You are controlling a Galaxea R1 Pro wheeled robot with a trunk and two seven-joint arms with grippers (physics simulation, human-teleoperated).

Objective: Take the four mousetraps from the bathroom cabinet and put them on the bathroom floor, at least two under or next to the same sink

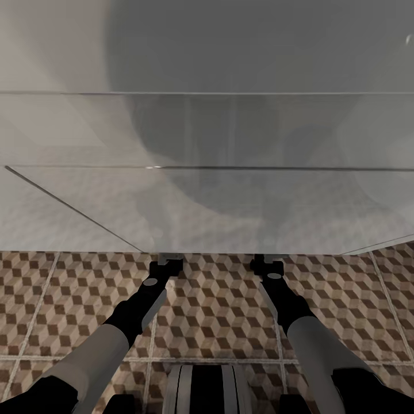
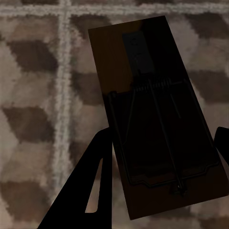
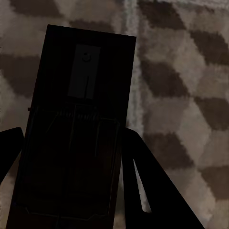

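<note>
i have a mousetrap clamped in the left gripper and another mousetrap in the right gripper, both at 12 o'clock over the bathroom floor, apparently light, stiff boards best pinched by their long edges.

Materials & finish, both wrist cams + head cam

Left trap btwn the jaws: matt dark-brown wood base w/ thin wire spring & bar, prob. metal. Right trap btwn the jaws: same matt wood, pale flat tab. Fingers matt black, plastic-looking. Floor beyond jaws: smooth printed tile, pale grout. White top glossy, reflective.
</note>
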